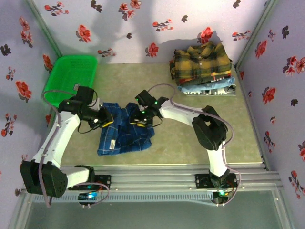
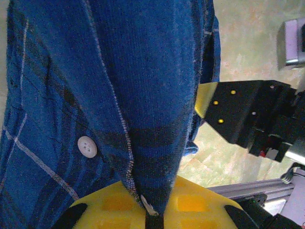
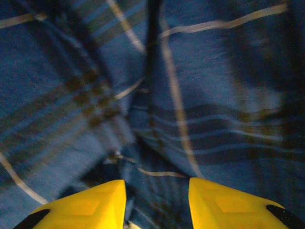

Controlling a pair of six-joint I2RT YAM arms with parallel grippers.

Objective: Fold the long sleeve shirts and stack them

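The dark blue plaid cloth shirt [image 1: 125, 129] is pinched in the left hand [image 2: 151, 212], likely for tension; the right hand [image 3: 157, 195] is spread over it.

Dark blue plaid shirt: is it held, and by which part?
Left gripper pinches a raised fold of the dark blue plaid cloth shirt; right gripper is open.

Green plastic basket [image 1: 66, 78] in far-left corner of olive tabletop [image 1: 190, 138]; floral-print walls [image 1: 119, 28] enclose three sides
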